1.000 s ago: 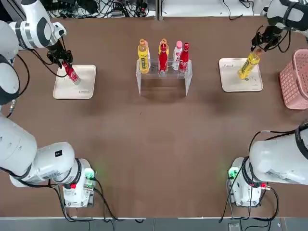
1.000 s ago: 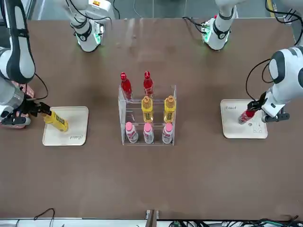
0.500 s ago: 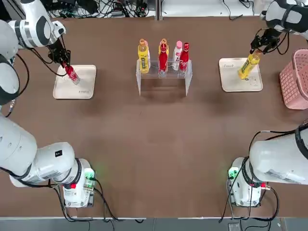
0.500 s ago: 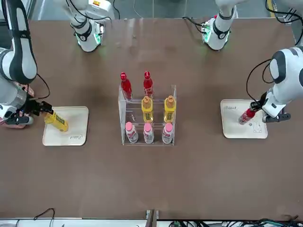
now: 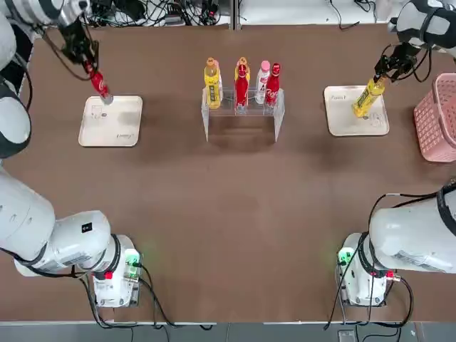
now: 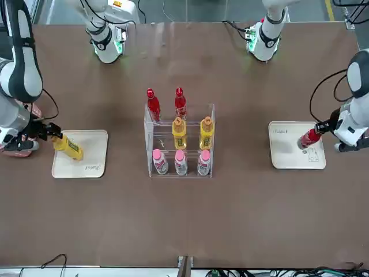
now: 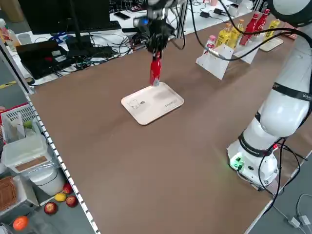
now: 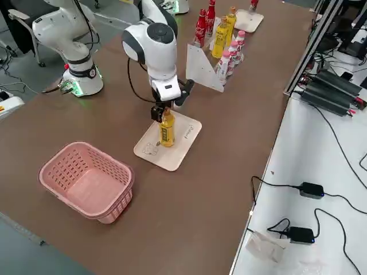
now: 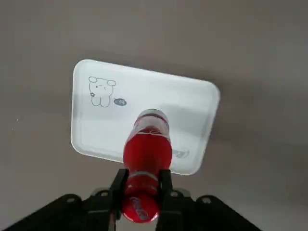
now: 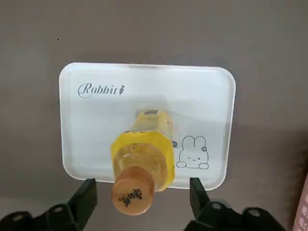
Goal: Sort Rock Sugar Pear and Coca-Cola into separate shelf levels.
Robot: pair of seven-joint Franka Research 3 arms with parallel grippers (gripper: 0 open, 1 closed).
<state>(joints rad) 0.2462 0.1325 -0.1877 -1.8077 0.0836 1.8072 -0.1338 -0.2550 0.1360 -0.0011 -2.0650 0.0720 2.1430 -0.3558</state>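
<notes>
Nearest my left wrist camera, the left gripper (image 9: pixel 144 178) is clamped on the neck of a Coca-Cola bottle (image 9: pixel 147 151) and now carries it above the left tray (image 9: pixel 106 130); half a second ago the bottle was lower, over the tray's middle. I judge the pick made and the carry to the shelf next. The bottle is slim, red-capped and glossy, with a pale base, and hangs nearly upright. At the right tray (image 10: pixel 96 144), the right gripper (image 10: pixel 143 185) has its fingers apart on either side of a Rock Sugar Pear bottle (image 10: pixel 154 139), yellow and angular below an orange cap, which stands on the tray, ungripped; I expect that grasp to follow. Farther in, the acrylic stand (image 6: pixel 148 144) bears two red bottles (image 6: pixel 180 107), two yellow bottles (image 6: pixel 206 135) and three pink-capped pale bottles (image 6: pixel 180 165), so each drink seemingly has mates to join.
</notes>
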